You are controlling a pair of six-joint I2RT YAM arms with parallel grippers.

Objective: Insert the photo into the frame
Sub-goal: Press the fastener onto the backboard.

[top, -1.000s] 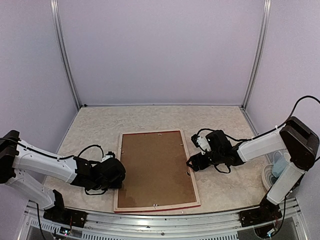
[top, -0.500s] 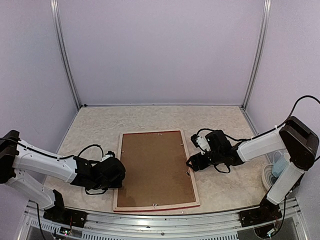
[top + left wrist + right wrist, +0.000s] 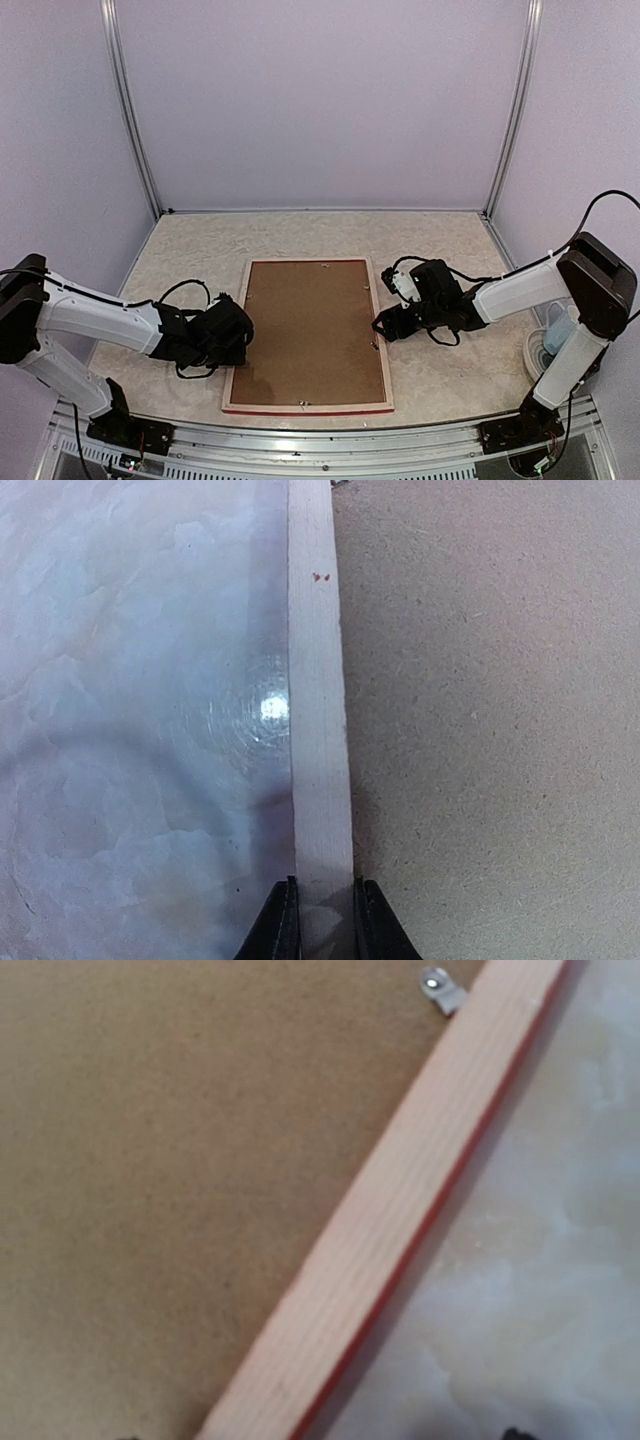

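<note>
Against a second ago, the large thin rectangular picture frame [image 3: 305, 408], pale wood at the back with a red front edge, has turned from a skewed lie to sit squarer to the near edge. The left gripper [image 3: 237, 335] has shifted slightly farther with it. The frame lies face down at the middle of the beige marbled table [image 3: 200, 240], with a brown fibreboard backing board [image 3: 305, 335] filling its back. Its near rail is close to the near table edge; bare surface lies open far, left and right. Only the left wrist view shows the left gripper's fingers [image 3: 283, 925] pinched on the left rail. The right wrist view shows the right gripper [image 3: 385, 325] spread wide astride the right rail, holding nothing, and a small metal clip [image 3: 440, 985].
</note>
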